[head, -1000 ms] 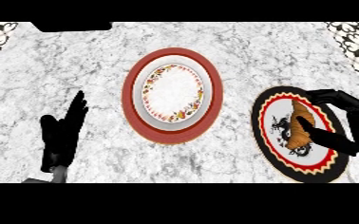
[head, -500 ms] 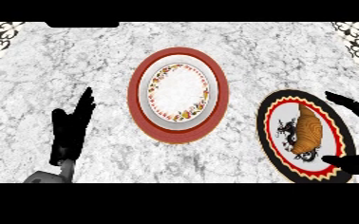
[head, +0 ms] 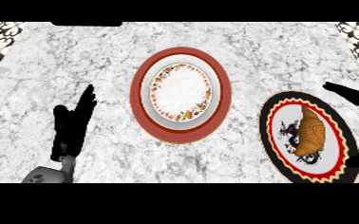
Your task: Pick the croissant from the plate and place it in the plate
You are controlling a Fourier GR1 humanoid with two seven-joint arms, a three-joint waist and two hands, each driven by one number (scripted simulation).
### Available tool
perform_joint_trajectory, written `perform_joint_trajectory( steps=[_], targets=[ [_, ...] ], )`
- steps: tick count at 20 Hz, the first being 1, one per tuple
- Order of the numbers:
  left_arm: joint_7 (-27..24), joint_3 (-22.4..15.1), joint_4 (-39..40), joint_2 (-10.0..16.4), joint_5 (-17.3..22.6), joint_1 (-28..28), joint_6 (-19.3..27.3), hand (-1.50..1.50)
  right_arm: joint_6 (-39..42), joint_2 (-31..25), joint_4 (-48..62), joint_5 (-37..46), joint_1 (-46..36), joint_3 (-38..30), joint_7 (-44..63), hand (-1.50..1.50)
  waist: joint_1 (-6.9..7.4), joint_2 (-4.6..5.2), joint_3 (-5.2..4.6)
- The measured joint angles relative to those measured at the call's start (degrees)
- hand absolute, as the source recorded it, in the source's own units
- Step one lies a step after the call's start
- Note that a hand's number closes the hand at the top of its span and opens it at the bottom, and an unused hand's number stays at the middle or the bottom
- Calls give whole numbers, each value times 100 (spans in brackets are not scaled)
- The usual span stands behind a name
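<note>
A brown croissant (head: 312, 135) lies on a black-rimmed plate (head: 272, 123) with a red zigzag border, at the right of the counter. A red-rimmed plate (head: 141, 96) with a white, flower-edged centre sits in the middle with nothing on it. Only a small black part of my right hand (head: 342, 90) shows at the right edge, above the black plate and apart from the croissant. My left hand (head: 72, 124) rests open at the lower left, fingers up, well left of the red plate.
The counter top is grey-white marble (head: 84, 57). A dark strip (head: 85, 23) lies along the back edge at the upper left. Patterned corners show at the far left (head: 10, 28) and far right (head: 348, 28).
My right hand, which was curled over the croissant on the black plate, has drawn away to the right edge. The croissant stays on that plate. My left hand barely moved.
</note>
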Motion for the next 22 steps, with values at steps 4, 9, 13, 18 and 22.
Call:
perform_joint_trajectory(
  steps=[4,9,13,18,22],
  targets=[
    [-29,15,35,-78,-72,22,-19,0,685,14,14,97,-277,261,563,-150,-1,-1,4],
    [3,99,-89,-165,-175,171,-60,0,1230,317,232,371,-548,338,951,-150,-18,-7,7],
    [52,284,0,-236,-263,98,-200,0,1593,655,302,647,-696,237,1129,-150,-40,-10,9],
    [256,279,-290,-406,-532,250,-149,0,1837,1001,523,1086,-749,116,983,-150,-45,-13,10],
    [91,518,35,-503,-582,104,-334,0,2008,1226,579,1399,-733,-27,890,-150,-58,-12,10]
  ],
)
